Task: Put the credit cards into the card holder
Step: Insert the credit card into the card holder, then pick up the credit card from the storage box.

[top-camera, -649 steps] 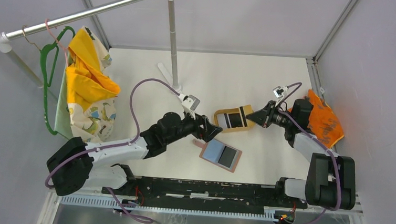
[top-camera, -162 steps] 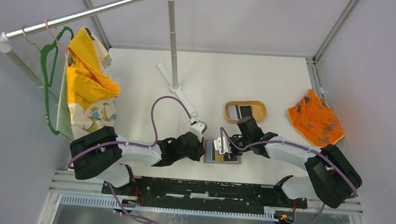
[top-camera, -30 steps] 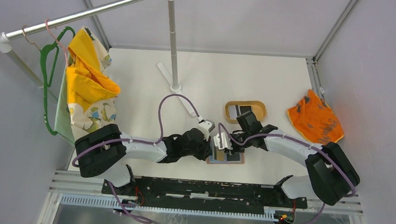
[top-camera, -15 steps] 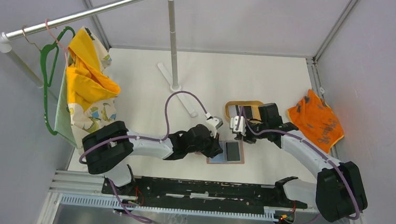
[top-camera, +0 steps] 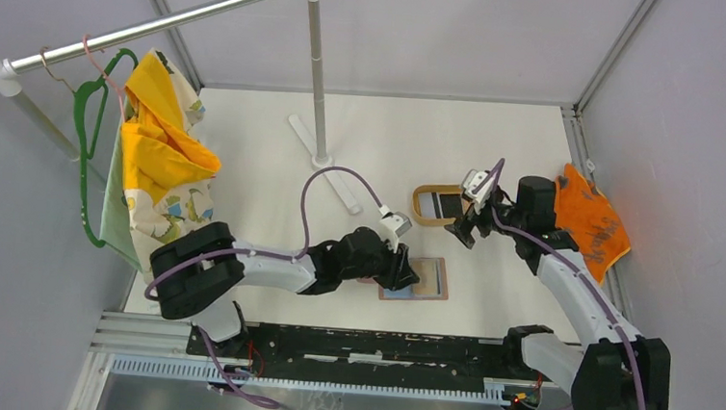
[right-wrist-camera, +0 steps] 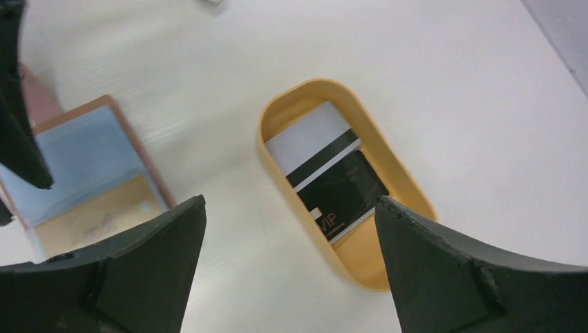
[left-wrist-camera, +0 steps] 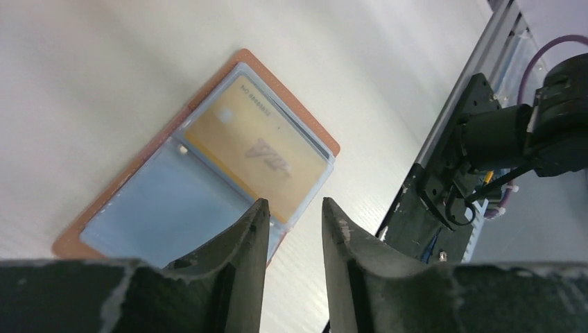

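In the card holder (left-wrist-camera: 291,109), a gold card (left-wrist-camera: 256,146)

Grey walls (top-camera: 448,37) enclose a white table (top-camera: 393,135) with a metal garment rail (top-camera: 209,9).

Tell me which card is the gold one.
The gold card in the clear pocket of the open card holder; the tan tray holds a black card and a white card with a dark stripe.
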Controlling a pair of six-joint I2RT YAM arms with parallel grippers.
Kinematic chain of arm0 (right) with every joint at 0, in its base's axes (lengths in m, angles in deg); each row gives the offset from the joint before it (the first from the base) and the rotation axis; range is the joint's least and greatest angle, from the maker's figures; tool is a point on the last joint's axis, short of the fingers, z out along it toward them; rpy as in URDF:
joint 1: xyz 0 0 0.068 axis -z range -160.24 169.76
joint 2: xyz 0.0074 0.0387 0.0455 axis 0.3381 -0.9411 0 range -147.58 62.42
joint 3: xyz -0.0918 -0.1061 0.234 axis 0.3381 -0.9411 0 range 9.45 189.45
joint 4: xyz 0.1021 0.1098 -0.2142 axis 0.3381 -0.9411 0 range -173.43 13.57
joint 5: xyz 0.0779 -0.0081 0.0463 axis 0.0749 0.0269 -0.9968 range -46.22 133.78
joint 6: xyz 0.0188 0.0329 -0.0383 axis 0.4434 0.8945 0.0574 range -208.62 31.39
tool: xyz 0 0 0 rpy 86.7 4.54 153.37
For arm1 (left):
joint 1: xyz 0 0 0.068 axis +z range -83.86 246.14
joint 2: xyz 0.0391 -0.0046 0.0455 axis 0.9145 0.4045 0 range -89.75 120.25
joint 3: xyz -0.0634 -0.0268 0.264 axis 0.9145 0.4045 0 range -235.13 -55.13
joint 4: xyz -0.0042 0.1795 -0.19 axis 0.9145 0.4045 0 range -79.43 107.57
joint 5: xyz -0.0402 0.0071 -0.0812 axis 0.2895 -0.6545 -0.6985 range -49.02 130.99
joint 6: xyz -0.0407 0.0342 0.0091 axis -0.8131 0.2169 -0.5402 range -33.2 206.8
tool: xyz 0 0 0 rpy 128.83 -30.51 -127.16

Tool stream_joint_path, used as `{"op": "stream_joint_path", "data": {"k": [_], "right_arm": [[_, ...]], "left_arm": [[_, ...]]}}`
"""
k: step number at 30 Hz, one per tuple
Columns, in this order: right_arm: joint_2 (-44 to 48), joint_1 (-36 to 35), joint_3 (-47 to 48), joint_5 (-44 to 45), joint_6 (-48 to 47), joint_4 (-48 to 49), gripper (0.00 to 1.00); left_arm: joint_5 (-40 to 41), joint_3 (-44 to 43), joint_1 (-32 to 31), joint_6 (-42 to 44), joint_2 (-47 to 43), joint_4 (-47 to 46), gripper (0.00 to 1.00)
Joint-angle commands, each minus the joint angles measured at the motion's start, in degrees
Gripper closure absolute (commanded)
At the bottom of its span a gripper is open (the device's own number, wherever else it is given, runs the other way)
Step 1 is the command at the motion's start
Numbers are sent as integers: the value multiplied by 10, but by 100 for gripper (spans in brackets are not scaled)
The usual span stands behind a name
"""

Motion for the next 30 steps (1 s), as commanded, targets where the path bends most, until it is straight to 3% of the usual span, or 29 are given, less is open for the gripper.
{"op": "stream_joint_path", "data": {"k": [1, 5, 8, 14, 18, 25, 30], "right_arm": [[-17, 14, 5, -26, 152, 83, 2], [-105, 18, 73, -98, 220, 67, 2], [-167, 18, 108, -83, 325, 118, 2], [-288, 18, 179, 10, 419, 108, 2], [-300, 19, 186, 130, 428, 72, 2], [-314, 19, 161, 234, 479, 72, 2], [-329, 20, 154, 233, 505, 74, 2]], "left_arm": [[68, 30, -1, 34, -84, -37, 55], [136, 33, 17, 51, -124, -19, 33], [100, 28, 63, 23, -119, -42, 26], [79, -37, 103, -26, -46, -9, 26], [86, -61, 111, -35, -9, 0, 26], [85, -126, 120, -34, 67, 25, 29], [76, -163, 127, -29, 103, 35, 31]]}}
